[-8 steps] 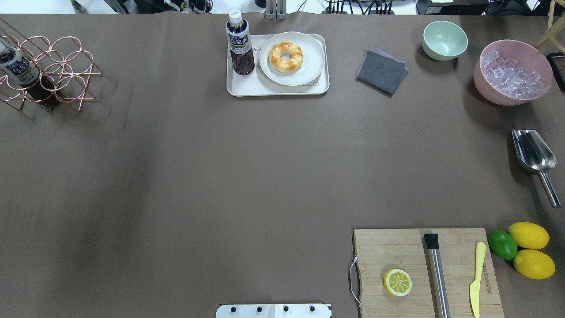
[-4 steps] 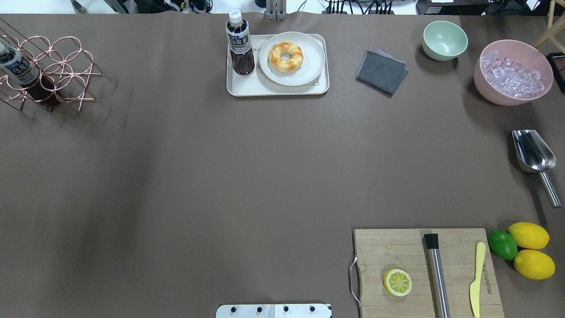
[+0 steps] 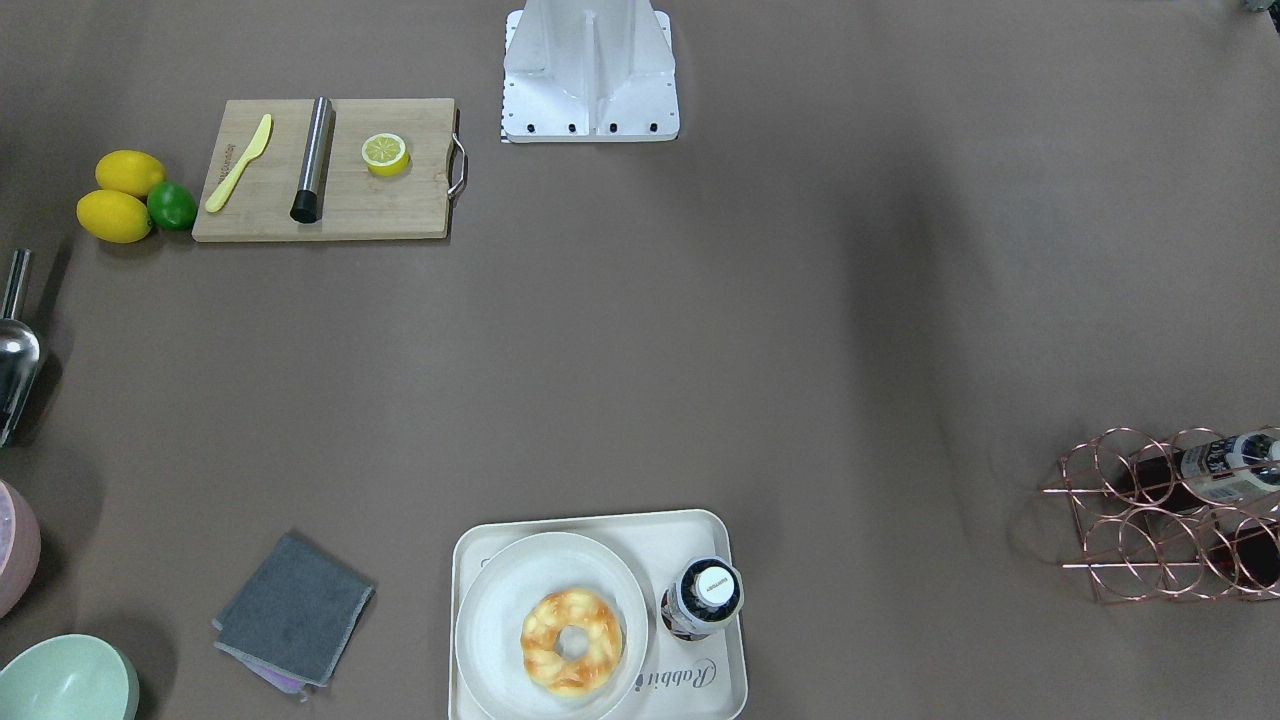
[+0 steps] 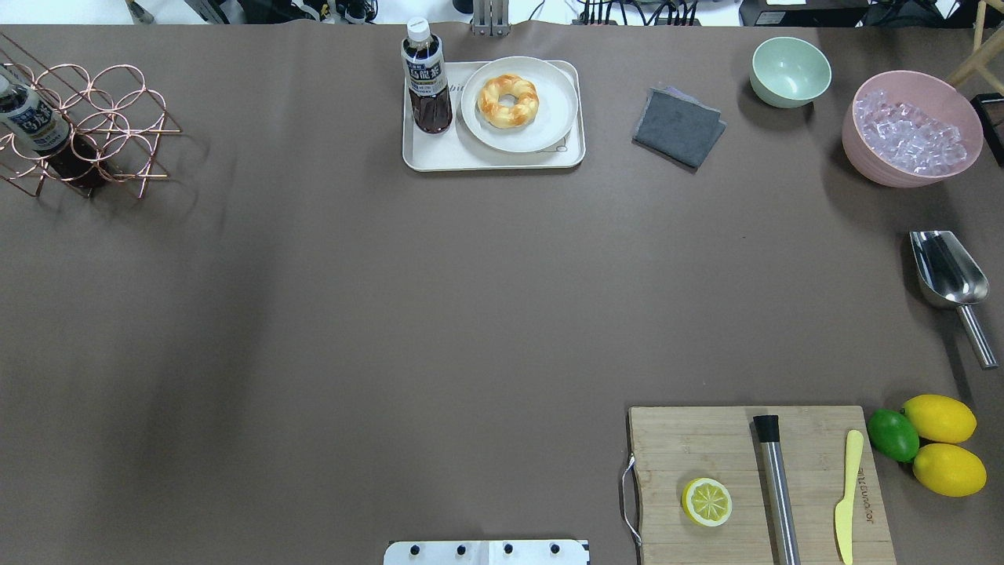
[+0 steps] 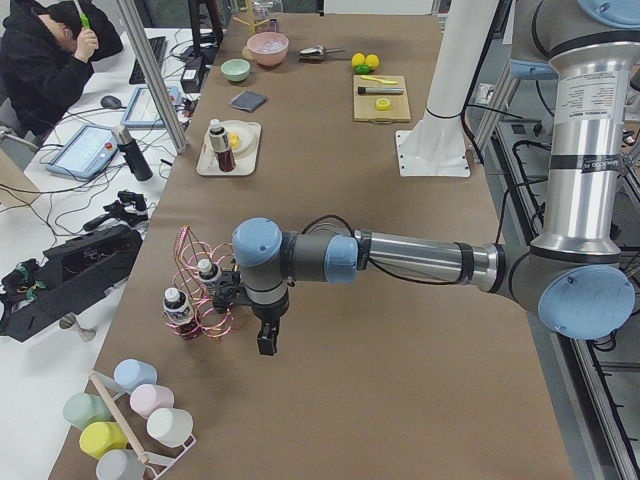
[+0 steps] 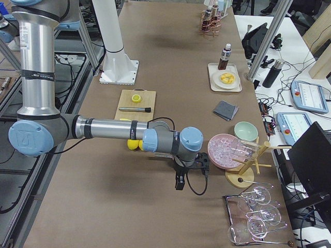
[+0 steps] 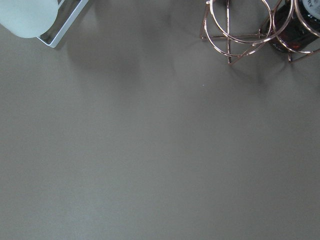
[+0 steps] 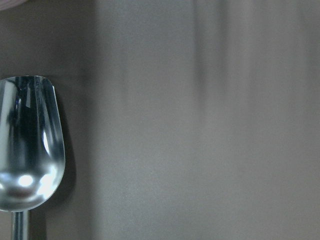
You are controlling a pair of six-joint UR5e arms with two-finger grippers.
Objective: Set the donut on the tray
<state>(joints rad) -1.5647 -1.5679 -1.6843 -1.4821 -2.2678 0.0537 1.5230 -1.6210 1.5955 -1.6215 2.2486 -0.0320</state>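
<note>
Left gripper [image 5: 267, 340] hangs fingers-down off the near, big arm, centre-left in the left side view, just beside the copper wire bottle rack [image 5: 200, 300]. Only that side cam catches it, so can't tell if it's released or clenched. Its wrist cam sees mostly bare brown table [image 7: 160, 150], w/ the rack in the upper right corner and a pale mint cup [image 7: 25, 15] in the upper left.

Right gripper [image 6: 179, 183] is the same deal: lower middle of the right side view, pointing down, near the pink bowl of ice [image 6: 222, 147]. Can't tell its state either. Its wrist cam has the shiny metal scoop [image 8: 27, 145] along the left edge, plus a bit of the pink bowl's rim in the upper left corner.

Both arms are stretched out low toward opposite table ends. Prob parked there to keep the middle and the fixed cams unblocked, bc neither shows in the overhead or front view at all.

Now the actual task stuff. The twisted golden-brown ring donut [image 4: 508, 100] lies flat on a round off-white plate [image 4: 549, 118]. That plate sits on the cream rectangular tray with rounded corners [image 4: 439, 153], top centre of the overhead frame. A dark tea bottle w/ white cap [image 4: 426, 78] stands upright on the tray's left part, just beside the plate.

So the donut is on the tray via the plate, well apart from both grippers. IMO the task looks done, or close enough.
</note>
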